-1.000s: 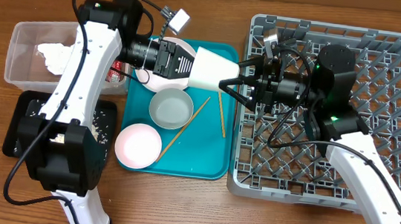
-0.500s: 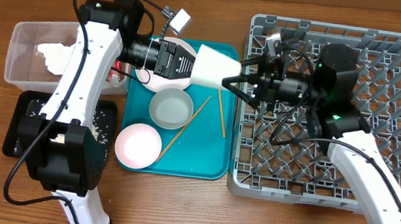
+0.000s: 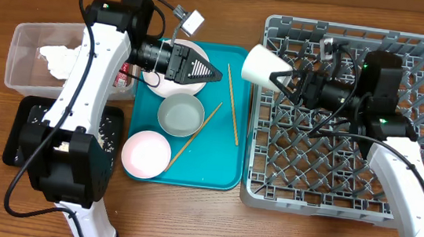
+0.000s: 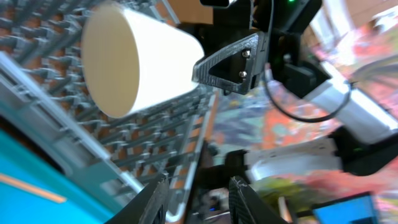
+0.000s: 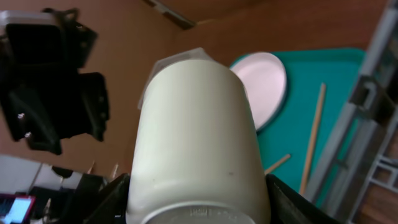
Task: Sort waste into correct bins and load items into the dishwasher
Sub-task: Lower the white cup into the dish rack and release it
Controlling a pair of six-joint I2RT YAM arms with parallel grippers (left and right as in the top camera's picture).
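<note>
Your right gripper (image 3: pixel 283 80) grasps the small white cup (image 3: pixel 259 64) at its narrow end, fingers clenched on either side. It holds the cup on its side, wide end toward the left arm, above the left rim of the grey dish rack (image 3: pixel 328 211). Your left gripper (image 3: pixel 207 71) hovers over the top of the teal tray (image 3: pixel 219 166), its fingers (image 4: pixel 155 199) parted and empty, apart from the cup. On the teal tray lie a white bowl (image 3: pixel 181 115), a pale pink plate (image 3: pixel 145 153) and two wooden chopsticks (image 3: pixel 233 105). At left, the clear tub (image 3: pixel 19 75) holds the crumpled napkin (image 3: pixel 59 57); the black tray (image 3: pixel 14 141) holds rice grains (image 3: pixel 106 127).
</note>
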